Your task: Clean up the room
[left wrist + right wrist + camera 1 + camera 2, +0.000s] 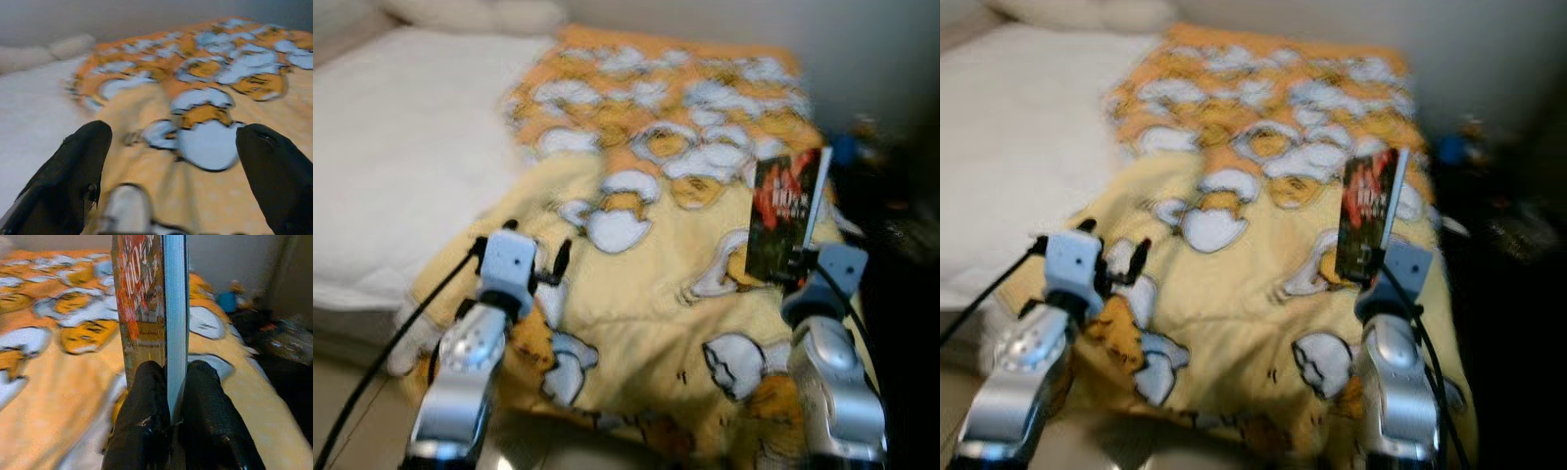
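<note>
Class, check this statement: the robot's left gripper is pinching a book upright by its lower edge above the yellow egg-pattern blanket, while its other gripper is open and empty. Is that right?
Not quite: the arms are swapped. The right gripper pinches the book upright by its lower edge above the yellow blanket, as the right wrist view shows. The left gripper is the open, empty one.

open blanket (636, 284) ahead, dark clutter (891, 196) right, white mattress (391, 147) left

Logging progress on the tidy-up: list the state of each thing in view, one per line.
Book: upright, lifted above the blanket, clamped at its lower edge.
Right gripper: shut on the book.
Left gripper: open, holding nothing, over the blanket.
Blanket: spread over the bed, rumpled.
</note>
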Tool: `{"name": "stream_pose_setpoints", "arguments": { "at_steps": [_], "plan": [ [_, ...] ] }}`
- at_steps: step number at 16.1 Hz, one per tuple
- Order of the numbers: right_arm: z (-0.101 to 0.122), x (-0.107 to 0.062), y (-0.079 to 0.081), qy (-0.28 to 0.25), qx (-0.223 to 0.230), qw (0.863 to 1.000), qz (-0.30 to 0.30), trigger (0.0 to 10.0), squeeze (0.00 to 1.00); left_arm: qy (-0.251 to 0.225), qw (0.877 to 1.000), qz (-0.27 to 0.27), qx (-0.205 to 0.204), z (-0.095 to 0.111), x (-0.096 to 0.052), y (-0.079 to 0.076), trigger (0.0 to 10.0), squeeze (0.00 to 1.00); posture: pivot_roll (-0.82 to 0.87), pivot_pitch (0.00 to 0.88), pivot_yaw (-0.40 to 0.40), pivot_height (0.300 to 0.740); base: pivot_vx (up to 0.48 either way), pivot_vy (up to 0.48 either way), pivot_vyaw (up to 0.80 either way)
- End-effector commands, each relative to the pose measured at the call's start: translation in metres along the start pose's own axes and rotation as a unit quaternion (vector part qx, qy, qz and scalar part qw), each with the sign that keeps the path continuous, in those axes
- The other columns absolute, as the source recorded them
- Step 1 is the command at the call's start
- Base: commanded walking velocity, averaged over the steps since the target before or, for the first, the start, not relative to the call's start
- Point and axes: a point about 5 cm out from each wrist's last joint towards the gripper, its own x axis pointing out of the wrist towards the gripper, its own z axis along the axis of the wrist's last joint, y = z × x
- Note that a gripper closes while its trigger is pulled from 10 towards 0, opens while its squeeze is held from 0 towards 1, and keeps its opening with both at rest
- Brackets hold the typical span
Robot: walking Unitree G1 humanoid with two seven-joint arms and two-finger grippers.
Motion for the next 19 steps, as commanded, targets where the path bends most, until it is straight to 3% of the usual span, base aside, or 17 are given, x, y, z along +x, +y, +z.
{"name": "stream_pose_setpoints", "arguments": {
  "at_steps": [1, 12, 19],
  "plan": [
    [0.009, 0.002, 0.002, -0.015, 0.007, 1.000, 0.001, 10.0, 0.00, 0.003, 1.000, 0.000, 0.004, 0.000, 0.000, 0.001, 10.0, 0.29, 0.04, 0.000, 0.009, 0.740, 0.000, 0.412, -0.80],
    [0.011, 0.004, 0.013, -0.020, -0.015, 0.999, 0.045, 10.0, 0.00, 0.007, 1.000, 0.015, 0.000, 0.002, 0.001, 0.010, 10.0, 0.29, 0.06, 0.000, 0.008, 0.740, 0.000, 0.411, -0.77],
    [0.013, 0.005, 0.039, -0.026, -0.013, 0.990, 0.137, 10.0, 0.00, 0.012, 0.999, 0.029, 0.000, 0.001, -0.004, 0.017, 10.0, 0.30, 0.10, 0.000, -0.016, 0.740, 0.000, 0.411, 0.00]
  ]
}}
